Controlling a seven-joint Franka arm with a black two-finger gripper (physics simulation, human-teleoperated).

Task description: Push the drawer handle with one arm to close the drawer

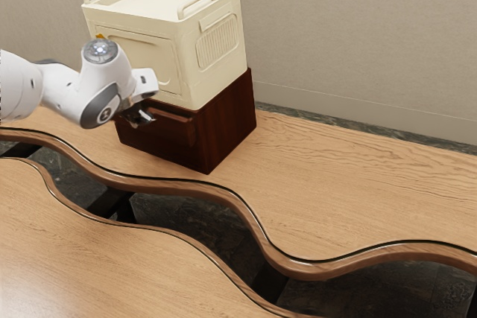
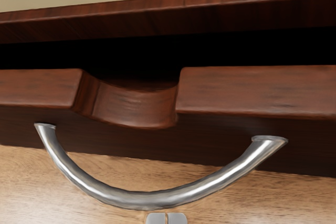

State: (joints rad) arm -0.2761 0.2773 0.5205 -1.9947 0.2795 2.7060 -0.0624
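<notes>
In the exterior view my gripper [image 1: 140, 116] is at the front of the dark red-brown cabinet [image 1: 229, 126], beside its drawer [image 1: 186, 131]. The wrist view has the drawer front [image 2: 257, 92] standing a little out from the cabinet, with a dark gap behind its top edge and a curved notch in that edge. A bowed silver handle [image 2: 149, 199] is fixed to the front. The tips of my gripper [image 2: 167, 219] are together just beyond the middle of the handle's bow, with nothing seen between them; whether they touch the handle I cannot tell.
A cream storage box [image 1: 211, 46] with raised side handles sits on the cabinet. The cabinet stands on a wooden table [image 1: 358, 176] with a wavy edge, and a wall is behind. Another wooden top [image 1: 89, 258] lies across a dark wavy gap.
</notes>
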